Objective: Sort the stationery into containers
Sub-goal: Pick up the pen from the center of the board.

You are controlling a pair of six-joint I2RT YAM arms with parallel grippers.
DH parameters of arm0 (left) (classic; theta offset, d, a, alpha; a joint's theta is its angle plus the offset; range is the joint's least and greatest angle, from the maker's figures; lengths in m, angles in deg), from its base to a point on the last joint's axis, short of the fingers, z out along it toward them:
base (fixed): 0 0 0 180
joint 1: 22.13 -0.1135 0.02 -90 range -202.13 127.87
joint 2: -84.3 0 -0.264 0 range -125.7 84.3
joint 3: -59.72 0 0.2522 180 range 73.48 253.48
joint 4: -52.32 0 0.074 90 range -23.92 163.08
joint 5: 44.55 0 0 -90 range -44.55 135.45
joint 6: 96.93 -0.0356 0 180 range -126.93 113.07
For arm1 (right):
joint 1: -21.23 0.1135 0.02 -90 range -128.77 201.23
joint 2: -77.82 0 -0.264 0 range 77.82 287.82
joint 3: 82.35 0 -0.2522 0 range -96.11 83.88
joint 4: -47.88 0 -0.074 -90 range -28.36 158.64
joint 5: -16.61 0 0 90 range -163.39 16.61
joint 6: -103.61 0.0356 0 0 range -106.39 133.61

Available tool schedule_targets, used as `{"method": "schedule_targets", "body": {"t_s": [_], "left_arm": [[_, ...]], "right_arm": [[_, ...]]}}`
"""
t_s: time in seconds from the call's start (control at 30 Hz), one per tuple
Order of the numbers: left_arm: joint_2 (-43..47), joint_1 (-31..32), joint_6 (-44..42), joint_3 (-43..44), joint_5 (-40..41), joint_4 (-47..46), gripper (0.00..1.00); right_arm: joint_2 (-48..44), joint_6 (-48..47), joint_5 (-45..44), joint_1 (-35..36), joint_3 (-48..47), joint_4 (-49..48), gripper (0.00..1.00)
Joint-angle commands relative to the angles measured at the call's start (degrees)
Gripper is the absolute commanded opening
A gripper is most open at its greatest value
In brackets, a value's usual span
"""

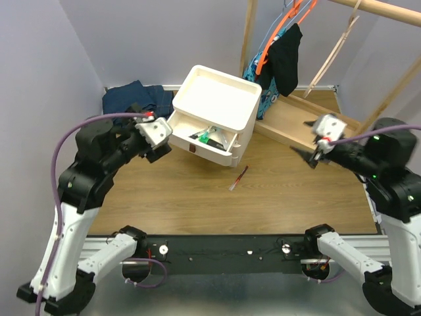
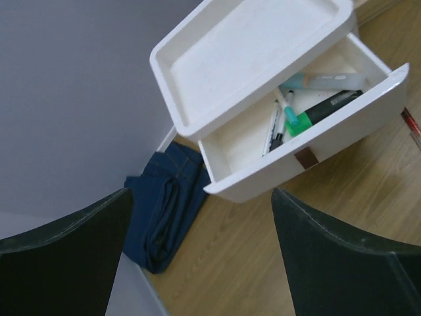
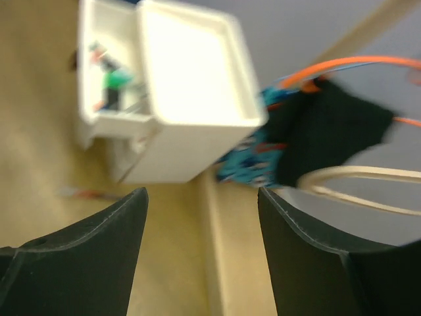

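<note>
Top drawer of the white plastic drawer stack (image 1: 214,115) hangs open, markers inside. One slim red pen (image 1: 238,178) lies loose on the wooden surface (image 1: 197,197) in front. Left end effector (image 1: 158,139) and right end effector (image 1: 309,155) both hover spread, empty. Next move, probably: grab that pen.
</note>
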State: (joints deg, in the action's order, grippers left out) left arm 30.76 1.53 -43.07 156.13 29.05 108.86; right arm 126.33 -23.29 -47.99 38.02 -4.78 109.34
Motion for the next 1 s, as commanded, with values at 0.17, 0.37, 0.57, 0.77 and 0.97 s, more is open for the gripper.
{"method": "schedule_targets", "body": {"t_s": [0.17,0.37,0.57,0.77,0.97], "left_arm": [[14.8,-4.4,12.6,-20.0,10.7,-0.7,0.99],[19.6,-9.0,23.2,-26.7,7.6,-5.5,0.99],[17.0,-14.4,27.5,-27.8,6.0,-7.2,0.99],[13.7,-22.7,26.6,-25.5,8.5,-7.7,0.99],[10.7,-29.0,28.7,-21.7,5.2,-5.7,0.99]], "right_arm": [[13.9,-37.9,18.6,-0.2,10.9,30.9,0.71],[23.6,-47.2,11.8,2.1,14.8,23.0,0.68],[31.0,-61.6,11.1,3.0,18.9,19.6,0.63],[40.3,-69.5,12.6,3.5,21.0,15.0,0.57],[43.0,-67.5,13.7,4.3,25.1,0.0,0.55]]}}
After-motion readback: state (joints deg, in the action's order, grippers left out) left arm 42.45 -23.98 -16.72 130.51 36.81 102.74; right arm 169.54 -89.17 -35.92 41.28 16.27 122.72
